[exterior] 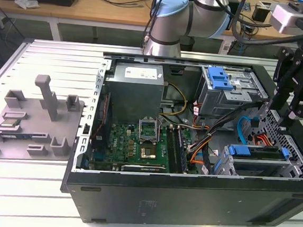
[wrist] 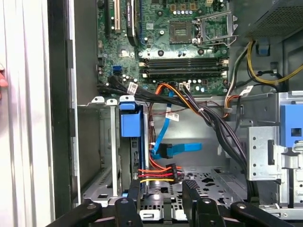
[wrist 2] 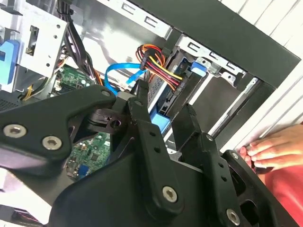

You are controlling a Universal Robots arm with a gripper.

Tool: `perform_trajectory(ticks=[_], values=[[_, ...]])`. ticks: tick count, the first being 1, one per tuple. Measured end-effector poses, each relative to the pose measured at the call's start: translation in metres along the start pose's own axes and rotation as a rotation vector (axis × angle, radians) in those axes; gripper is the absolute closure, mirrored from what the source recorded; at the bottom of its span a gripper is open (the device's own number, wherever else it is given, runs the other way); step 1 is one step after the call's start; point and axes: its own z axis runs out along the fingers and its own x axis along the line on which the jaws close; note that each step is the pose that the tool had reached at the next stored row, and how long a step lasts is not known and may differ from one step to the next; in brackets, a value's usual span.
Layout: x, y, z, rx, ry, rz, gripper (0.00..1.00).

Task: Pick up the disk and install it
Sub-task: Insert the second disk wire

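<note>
The disk (exterior: 254, 151) sits on edge in the lower drive bay of the open computer case (exterior: 186, 201), at the exterior view's right. Its blue carrier frame (wrist: 130, 124) shows at the bay mouth, and red, yellow and orange cables (wrist: 158, 172) run to its rear end. My gripper (exterior: 282, 116) hangs just above that bay. In both wrist views its black fingers (wrist: 191, 189) stand open over the disk's (wrist 2: 163, 92) cabled end, with nothing held between them (wrist 2: 164, 108).
A grey fixture tray (exterior: 34, 119) with upright posts lies on the table at the exterior view's left. A motherboard (wrist: 180, 42), a blue data cable (wrist: 182, 147) and an upper drive cage (exterior: 228, 91) fill the case. A person's hand (wrist 2: 272, 147) rests by the case's outer wall.
</note>
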Motion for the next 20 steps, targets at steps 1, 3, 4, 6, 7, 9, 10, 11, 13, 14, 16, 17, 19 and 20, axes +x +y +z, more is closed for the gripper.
perform_trajectory(ticks=[1, 3, 4, 6, 7, 9, 10, 11, 13, 14, 16, 17, 19, 20], values=[[-0.0017, 0.0002, -0.0002, 0.0002, 0.0053, 0.0, 0.52], [-0.0057, 0.001, -0.0004, 0.0003, 0.0102, 0.0, 0.52], [-0.0084, 0.0014, -0.0005, 0.0005, 0.0164, 0.0, 0.52], [-0.0126, 0.0025, -0.0008, 0.0013, 0.04, 0.0, 0.52], [-0.0146, 0.0031, -0.0007, 0.0019, 0.057, 0.0, 0.52], [-0.0177, 0.0044, -0.0008, 0.0028, 0.0849, 0.0, 0.52], [-0.0193, 0.0052, -0.0007, 0.0032, 0.0978, 0.0, 0.52], [-0.0208, 0.0061, -0.0006, 0.0035, 0.1093, 0.0, 0.52], [-0.0245, 0.0084, -0.0003, 0.0041, 0.129, -0.001, 0.52], [-0.0274, 0.0103, -0.0002, 0.0046, 0.1436, -0.001, 0.52], [-0.0316, 0.0128, 0.0002, 0.0053, 0.1659, -0.001, 0.52], [-0.0337, 0.0141, 0.0003, 0.0057, 0.1774, -0.001, 0.52], [-0.0377, 0.0174, 0.0009, 0.0064, 0.198, -0.001, 0.52], [-0.0404, 0.0208, 0.0013, 0.0069, 0.2136, -0.001, 0.52]])
